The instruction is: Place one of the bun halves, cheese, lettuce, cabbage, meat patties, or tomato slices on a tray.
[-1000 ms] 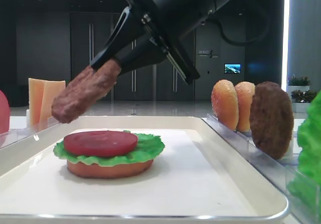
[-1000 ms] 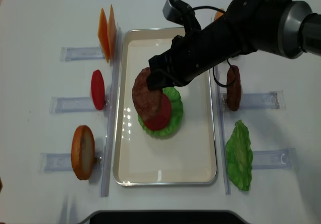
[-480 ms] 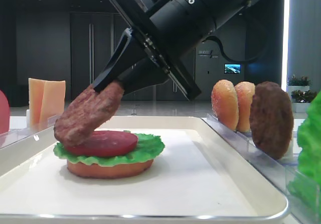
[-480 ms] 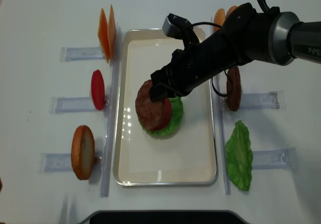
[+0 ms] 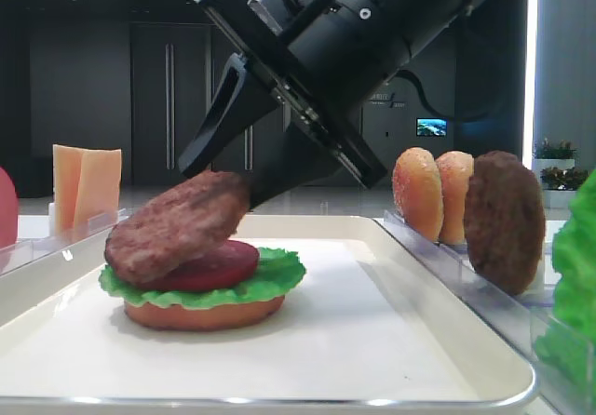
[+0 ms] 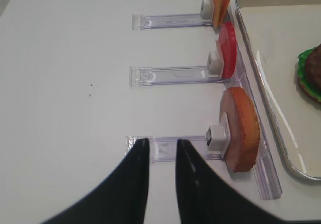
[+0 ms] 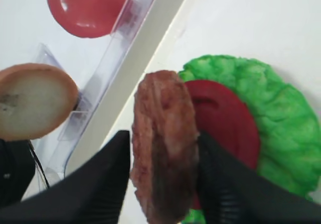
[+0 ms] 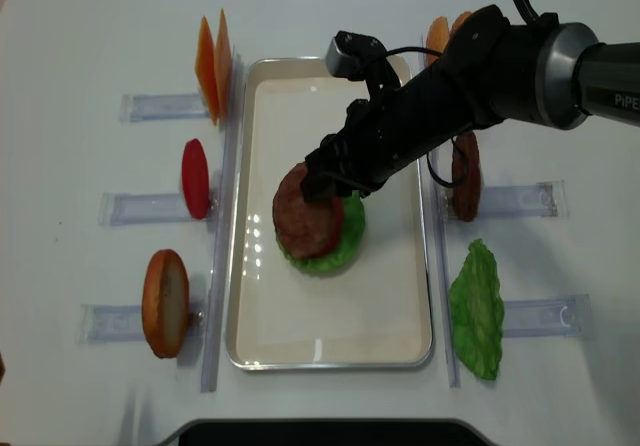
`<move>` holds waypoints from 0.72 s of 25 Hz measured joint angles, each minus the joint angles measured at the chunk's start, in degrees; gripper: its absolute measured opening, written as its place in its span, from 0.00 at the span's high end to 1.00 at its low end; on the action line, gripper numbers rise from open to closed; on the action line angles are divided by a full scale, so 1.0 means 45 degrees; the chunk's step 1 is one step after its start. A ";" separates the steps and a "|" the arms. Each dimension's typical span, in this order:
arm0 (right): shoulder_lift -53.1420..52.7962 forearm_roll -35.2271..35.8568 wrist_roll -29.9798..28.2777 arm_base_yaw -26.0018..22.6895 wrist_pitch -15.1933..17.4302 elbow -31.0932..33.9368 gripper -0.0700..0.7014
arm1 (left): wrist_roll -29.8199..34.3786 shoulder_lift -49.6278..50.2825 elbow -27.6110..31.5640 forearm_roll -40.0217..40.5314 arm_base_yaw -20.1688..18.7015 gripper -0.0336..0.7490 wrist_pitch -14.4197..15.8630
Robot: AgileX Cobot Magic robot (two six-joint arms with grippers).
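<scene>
A dark-brown meat patty (image 5: 177, 229) (image 8: 305, 221) (image 7: 163, 143) lies tilted on a tomato slice (image 5: 223, 264) (image 7: 225, 123), lettuce (image 5: 270, 275) (image 8: 350, 236) and a bun half (image 5: 200, 314), stacked on the cream tray (image 5: 419, 275) (image 8: 330, 316). My right gripper (image 7: 163, 136) (image 5: 219, 178) (image 8: 320, 181) is open just above the stack. Its fingers straddle the patty's raised edge, with a thin gap on the left side. My left gripper (image 6: 163, 146) hovers over the table left of the tray, slightly open and holding nothing.
Clear racks flank the tray. On the left stand cheese slices (image 8: 212, 61) (image 5: 84, 182), a tomato slice (image 8: 195, 178) (image 6: 228, 50) and a bun half (image 8: 165, 301) (image 6: 241, 128). On the right are bun halves (image 5: 419, 192), a patty (image 5: 503, 220) (image 8: 465, 176) and lettuce (image 8: 477, 311).
The right gripper lowered the patty from above the tray onto the tomato slice. Its jaws then spread, and the patty now rests on the stack.
</scene>
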 joint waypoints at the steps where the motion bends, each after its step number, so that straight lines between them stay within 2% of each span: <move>1: -0.0012 -0.0404 0.0194 -0.0037 0.0000 -0.0064 0.47 | 0.0000 0.0000 0.0000 0.0000 0.0000 0.78 0.0000; 3: -0.0161 -0.1922 0.0967 -0.0134 -0.0028 -0.0304 0.41 | 0.0000 0.0000 0.0000 0.0000 0.0000 0.78 0.0000; 5: -0.0479 -0.3960 0.2415 -0.0218 0.0137 -0.0879 0.39 | 0.0000 0.0000 0.0000 0.0000 0.0000 0.78 0.0000; 7: -0.0979 -0.6747 0.4910 -0.0245 0.0356 -0.1723 0.38 | 0.0000 0.0000 0.0000 0.0000 0.0000 0.78 0.0000; 10: -0.1600 -1.0554 0.8965 -0.0245 0.1611 -0.3349 0.38 | 0.0000 0.0000 0.0000 0.0000 0.0000 0.78 0.0000; 12: -0.1773 -1.2419 1.0827 -0.0215 0.2489 -0.4120 0.38 | 0.0000 0.0000 0.0000 0.0000 0.0000 0.78 0.0000; 16: -0.1781 -1.4700 1.2337 -0.0708 0.3544 -0.4299 0.38 | 0.0000 0.0000 0.0000 -0.0011 0.0000 0.78 0.0000; 18: -0.1781 -1.5361 1.2624 -0.1734 0.3809 -0.4299 0.38 | 0.0000 0.0000 0.0000 -0.0011 0.0000 0.78 0.0000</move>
